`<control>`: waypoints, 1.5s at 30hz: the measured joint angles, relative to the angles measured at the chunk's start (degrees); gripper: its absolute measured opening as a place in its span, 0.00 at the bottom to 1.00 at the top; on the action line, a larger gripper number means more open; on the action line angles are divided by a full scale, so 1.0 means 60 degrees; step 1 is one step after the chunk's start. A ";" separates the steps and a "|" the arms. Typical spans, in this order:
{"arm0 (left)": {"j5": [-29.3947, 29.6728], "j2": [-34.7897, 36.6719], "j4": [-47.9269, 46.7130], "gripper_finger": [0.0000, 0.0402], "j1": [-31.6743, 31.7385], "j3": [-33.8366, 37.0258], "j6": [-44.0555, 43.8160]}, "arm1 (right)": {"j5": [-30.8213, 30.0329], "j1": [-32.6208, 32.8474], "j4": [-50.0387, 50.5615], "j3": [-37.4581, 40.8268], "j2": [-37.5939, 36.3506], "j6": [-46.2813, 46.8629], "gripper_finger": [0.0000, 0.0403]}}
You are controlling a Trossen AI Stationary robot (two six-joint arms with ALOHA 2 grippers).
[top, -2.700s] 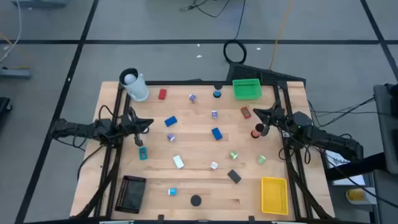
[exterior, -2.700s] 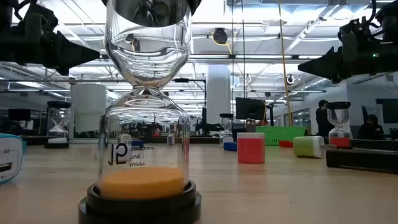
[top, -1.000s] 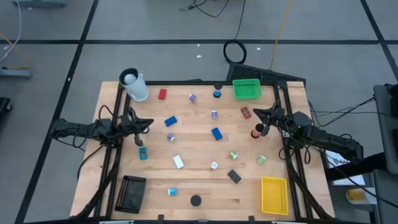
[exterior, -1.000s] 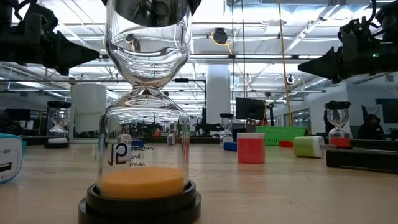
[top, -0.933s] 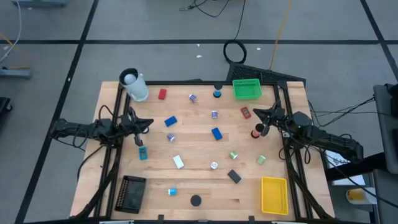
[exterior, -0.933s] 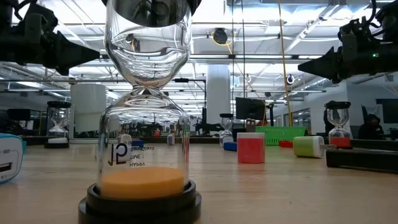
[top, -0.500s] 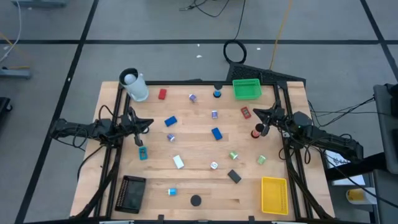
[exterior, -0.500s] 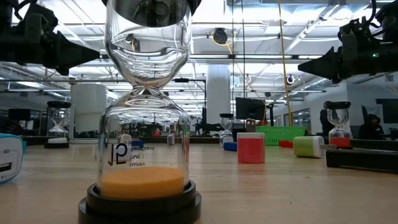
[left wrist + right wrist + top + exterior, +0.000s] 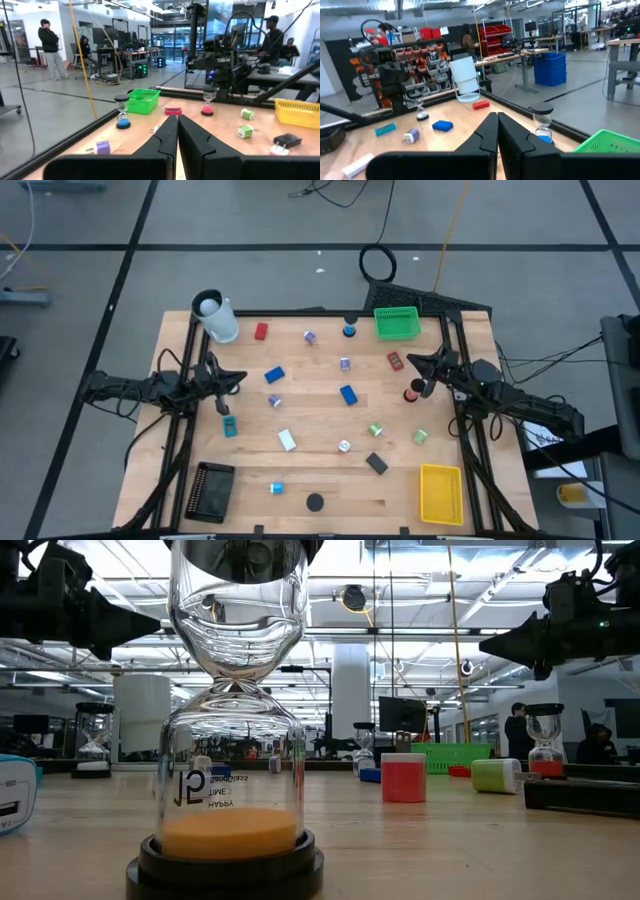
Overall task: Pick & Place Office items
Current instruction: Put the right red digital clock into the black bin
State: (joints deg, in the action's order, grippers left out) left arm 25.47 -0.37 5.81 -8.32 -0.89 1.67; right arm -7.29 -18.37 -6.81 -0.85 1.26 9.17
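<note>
Wooden table (image 9: 330,480): pale plank top with a dark frame, small office items scattered over it.
Left gripper (image 9: 238,377): at the left edge of the table, raised above the wood; fingers (image 9: 192,142) pressed together, nothing between them.
Right gripper (image 9: 413,360): at the right edge, also raised; jaws clenched on nothing, fingers (image 9: 512,137) touching along their length.
Blue blocks: one (image 9: 274,375) left of centre, just right of the left gripper; another (image 9: 347,394) near the middle.
Red block (image 9: 261,331): far side, just right of the white cup (image 9: 222,322) — apart from it.
Teal block (image 9: 231,428): on the left, nearer than the left gripper.
White block (image 9: 287,441): nearer than the middle, tilted.
Black block (image 9: 376,463): near-right of the middle, tilted.
Green pieces: one (image 9: 376,430) right of centre, one (image 9: 421,437) farther right, just far of the yellow tray.
Purple-capped pieces: one (image 9: 310,337) on the far side, one (image 9: 345,363) nearer the middle, one (image 9: 275,401) left of centre.
Dark round disc (image 9: 315,502): near edge, seen from above; in the low view it is a sand timer (image 9: 235,740) with orange sand, close to the camera.
Small blue-and-white piece (image 9: 277,489): near side, left of the disc.
Red flat piece (image 9: 395,361): just left of the right gripper.
Sand timer with a red base (image 9: 410,394): nearer than the right gripper, beside it.
Green mesh tray (image 9: 396,323): far right corner.
Yellow mesh tray (image 9: 440,492): near right corner.
Black mesh tray (image 9: 211,491): near left corner.
People (image 9: 50,47): standing and seated in the room beyond the table — well apart from it.
</note>
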 joint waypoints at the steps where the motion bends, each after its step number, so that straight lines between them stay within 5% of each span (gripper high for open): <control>1: 0.0000 -0.0002 0.0012 0.04 -0.0002 0.0000 -0.0122 | -0.0005 -0.0002 -0.0157 0.0000 0.0000 0.0005 0.00; 15: 0.0011 -0.0003 -0.0190 0.03 0.0227 0.0000 -0.0787 | -0.0259 0.0000 -0.2264 -0.0406 0.1007 0.0017 0.00; 23: 0.0004 -0.0017 -0.0263 0.01 0.0329 0.0000 -0.0694 | -0.2313 0.0004 0.1231 -0.2556 0.4285 0.0985 0.00; 29: -0.0004 -0.0020 -0.0245 0.06 0.0329 0.0000 -0.0502 | -0.2277 -0.0019 0.3038 -0.4346 0.7196 0.2185 0.01; 36: -0.0004 -0.0017 -0.0237 0.04 0.0329 0.0000 -0.0502 | -0.2248 -0.0328 0.4811 -0.5460 0.9042 0.3103 0.14; 45: -0.0004 -0.0017 -0.0234 0.02 0.0329 0.0000 -0.0489 | -0.1747 -0.0905 0.4830 -0.5460 0.9118 0.3136 0.41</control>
State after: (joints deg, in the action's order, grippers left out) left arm 25.45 -0.47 4.40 -6.35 -0.89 -1.26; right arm -17.77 -23.80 22.17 -33.61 55.96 27.99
